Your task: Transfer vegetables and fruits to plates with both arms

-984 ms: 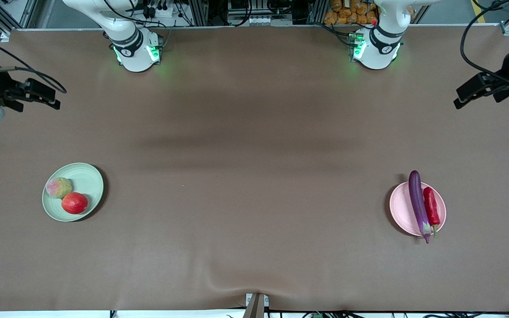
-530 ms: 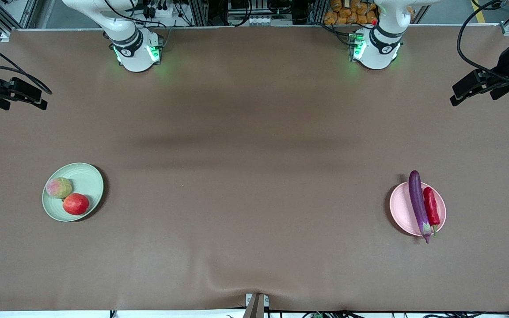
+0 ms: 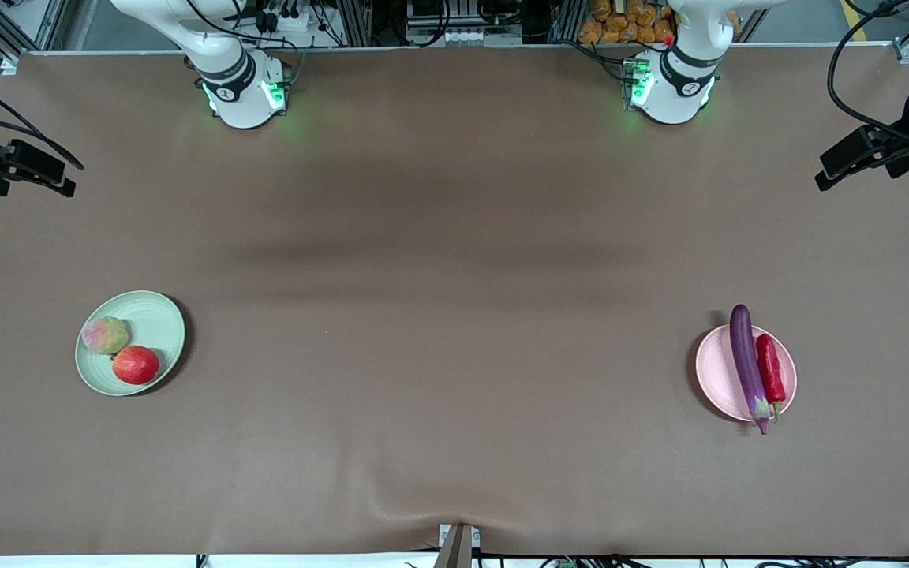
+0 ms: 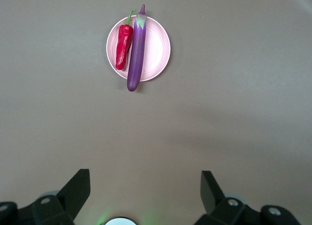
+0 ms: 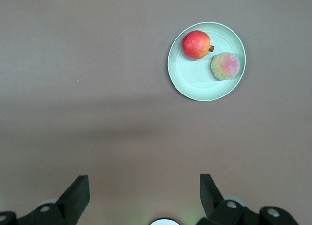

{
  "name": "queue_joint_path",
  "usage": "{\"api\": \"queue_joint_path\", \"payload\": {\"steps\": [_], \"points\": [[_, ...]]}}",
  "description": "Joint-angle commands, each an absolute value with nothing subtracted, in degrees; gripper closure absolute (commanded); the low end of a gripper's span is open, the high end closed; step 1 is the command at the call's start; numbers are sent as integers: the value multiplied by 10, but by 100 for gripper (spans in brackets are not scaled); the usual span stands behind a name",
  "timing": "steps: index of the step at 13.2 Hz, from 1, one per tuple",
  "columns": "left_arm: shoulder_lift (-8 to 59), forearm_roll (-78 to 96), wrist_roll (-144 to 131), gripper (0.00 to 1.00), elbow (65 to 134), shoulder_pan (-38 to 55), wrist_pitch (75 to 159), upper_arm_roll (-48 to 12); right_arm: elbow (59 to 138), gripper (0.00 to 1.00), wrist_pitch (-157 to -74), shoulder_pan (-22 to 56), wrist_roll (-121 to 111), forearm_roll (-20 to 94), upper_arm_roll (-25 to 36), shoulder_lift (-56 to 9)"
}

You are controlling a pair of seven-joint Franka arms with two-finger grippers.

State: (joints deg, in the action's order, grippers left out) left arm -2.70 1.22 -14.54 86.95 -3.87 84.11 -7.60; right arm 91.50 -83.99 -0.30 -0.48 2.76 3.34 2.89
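Note:
The purple eggplant [image 3: 747, 365] and the red chili pepper [image 3: 771, 371] lie side by side on the pale pink plate [image 3: 715, 367] toward the left arm's end; the left wrist view shows eggplant [image 4: 136, 52], chili [image 4: 123, 44] and plate [image 4: 158, 45]. The red pomegranate-like fruit [image 3: 136, 364] and the yellow-green fruit [image 3: 105, 335] sit on the pale green plate [image 3: 158, 323]; the right wrist view shows them [image 5: 196, 44] [image 5: 225, 65] on that plate [image 5: 195, 81]. My left gripper [image 3: 833, 170] is open and empty, high over the table's end. My right gripper [image 3: 56, 181] is open and empty, high over its end.
The two arm bases [image 3: 245, 91] [image 3: 669, 87] stand at the table's back edge with green lights. A brown cloth [image 3: 454, 315] covers the table, with a small ripple near the front edge. Cables hang beside both raised grippers.
The right gripper has drawn farther outward toward the table's end, still open. The red fruit shifted slightly on the green plate a second ago and now lies still.

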Motion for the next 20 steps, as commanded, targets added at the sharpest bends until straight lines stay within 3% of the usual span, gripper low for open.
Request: {"api": "queue_joint_path", "payload": {"steps": [1, 20], "points": [[-35, 13, -120, 0, 868, -48, 833, -76, 914, 0, -831, 3, -3, 19, 41, 33], [-32, 12, -122, 0, 850, -46, 809, -79, 913, 0, -816, 0, 2, 21, 40, 26]]}}
